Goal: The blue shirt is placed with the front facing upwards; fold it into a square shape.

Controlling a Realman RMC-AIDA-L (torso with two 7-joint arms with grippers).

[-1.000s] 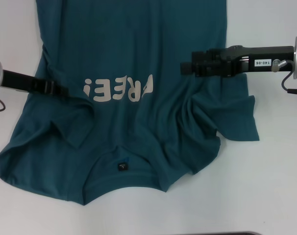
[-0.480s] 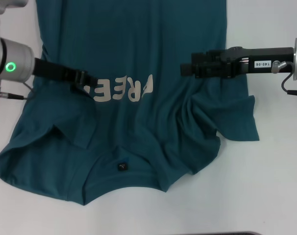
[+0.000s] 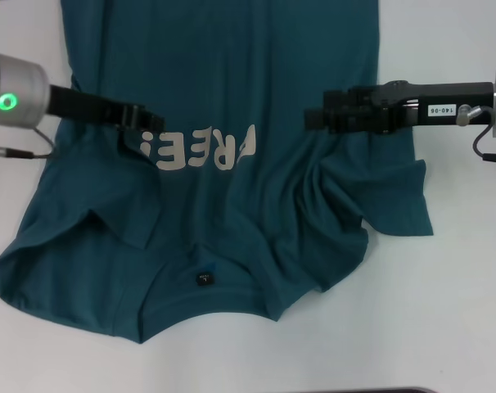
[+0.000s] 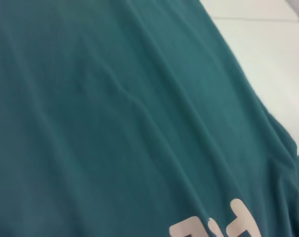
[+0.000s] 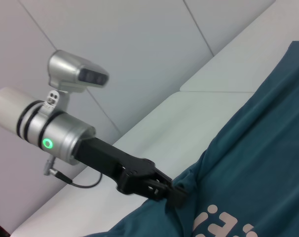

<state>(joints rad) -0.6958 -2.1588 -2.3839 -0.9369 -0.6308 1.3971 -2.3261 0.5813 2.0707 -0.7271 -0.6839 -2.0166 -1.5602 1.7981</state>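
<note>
One blue shirt (image 3: 232, 164) lies front-up on the white desk (image 3: 444, 311), its long axis running away from the robot and its neckline at the near end. Two end effectors reach in over the chest from opposite sides. The left end effector (image 3: 146, 131) appears to pinch bunched fabric beside the "FREE" print (image 3: 200, 150), while the right end effector (image 3: 313, 119) sits over the shirt's right side; whether it is spread or pressed together I cannot tell.

blue shirt (image 3: 232, 98) hem: cut off by head view's top edge.
left gripper (image 3: 146, 131) fingertips: hidden in cloth.
right gripper (image 3: 309, 119) fingers: gap indistinct.
</note>
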